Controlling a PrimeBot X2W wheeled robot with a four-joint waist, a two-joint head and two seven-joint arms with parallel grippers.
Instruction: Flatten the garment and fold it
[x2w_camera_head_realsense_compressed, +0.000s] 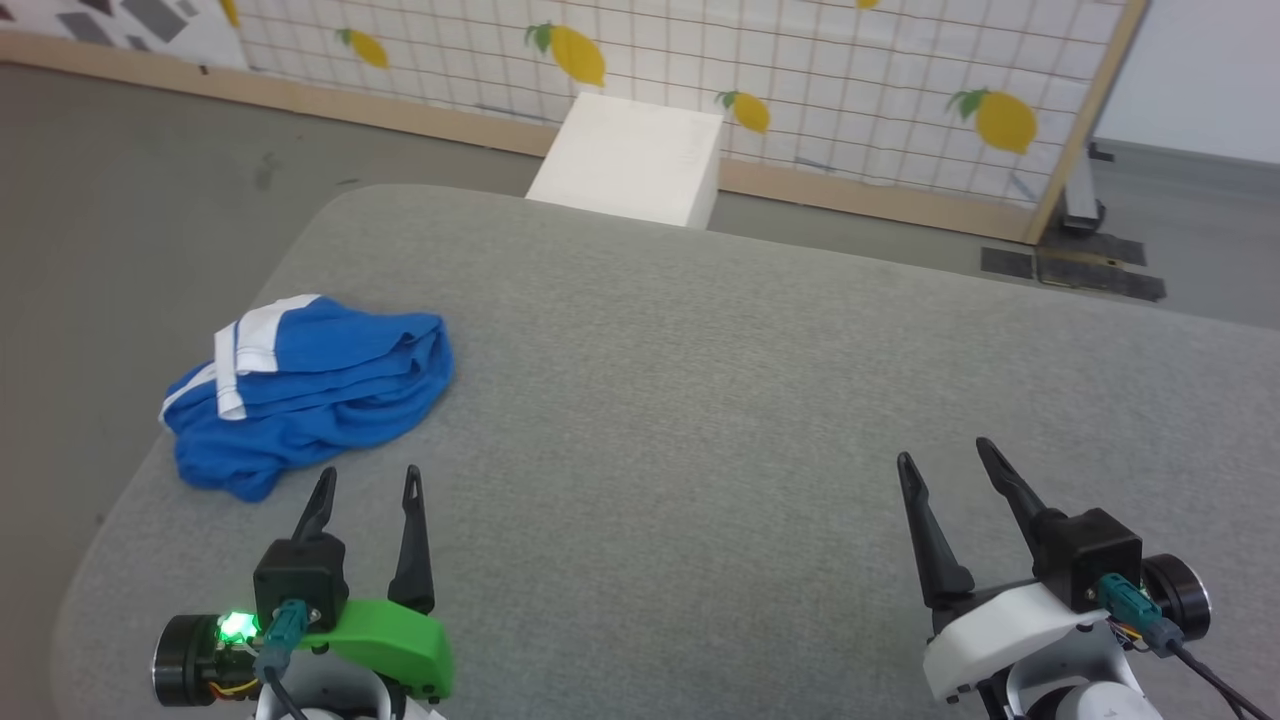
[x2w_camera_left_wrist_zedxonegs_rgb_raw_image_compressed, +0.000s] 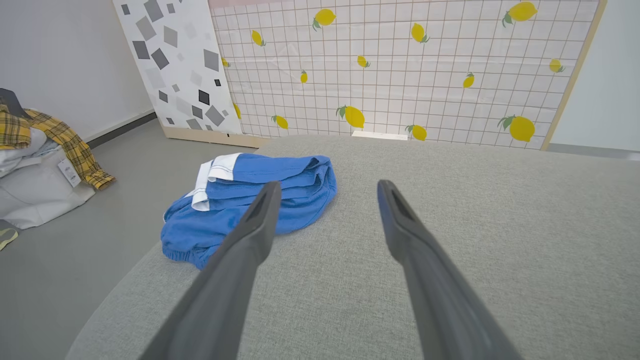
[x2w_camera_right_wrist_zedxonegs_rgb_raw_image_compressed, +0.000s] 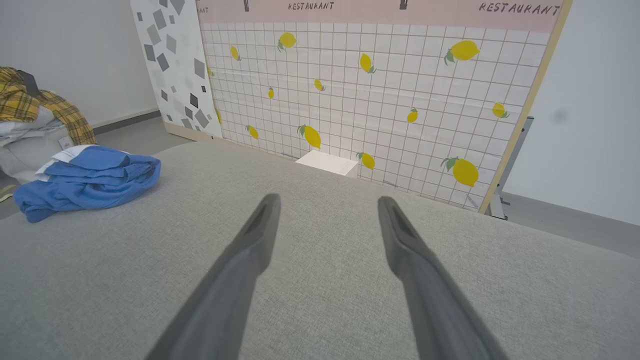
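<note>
garment (x2w_camera_head_realsense_compressed: 320, 395) crumpled on table (x2w_camera_head_realsense_compressed: 700, 400), grippers open

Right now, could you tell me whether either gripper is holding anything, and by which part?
Nothing is held: left gripper and right gripper are open, clear of the shorts.

You've got a grey fabric tabletop (x2w_camera_head_realsense_compressed: 700, 400) with rounded corners. A white box (x2w_camera_head_realsense_compressed: 630, 160) sits on the grey floor (x2w_camera_head_realsense_compressed: 130, 180) between its far edge and a lemon-print grid panel (x2w_camera_head_realsense_compressed: 850, 70), wood-framed, with "RESTAURANT" lettering (x2w_camera_right_wrist_zedxonegs_rgb_raw_image_compressed: 517, 8) along the top. Far left you see a white panel with grey shapes (x2w_camera_left_wrist_zedxonegs_rgb_raw_image_compressed: 170, 65). On the floor at left is a clothes pile (x2w_camera_left_wrist_zedxonegs_rgb_raw_image_compressed: 30, 165) with a yellow plaid shirt (x2w_camera_left_wrist_zedxonegs_rgb_raw_image_compressed: 65, 145) on top.
</note>
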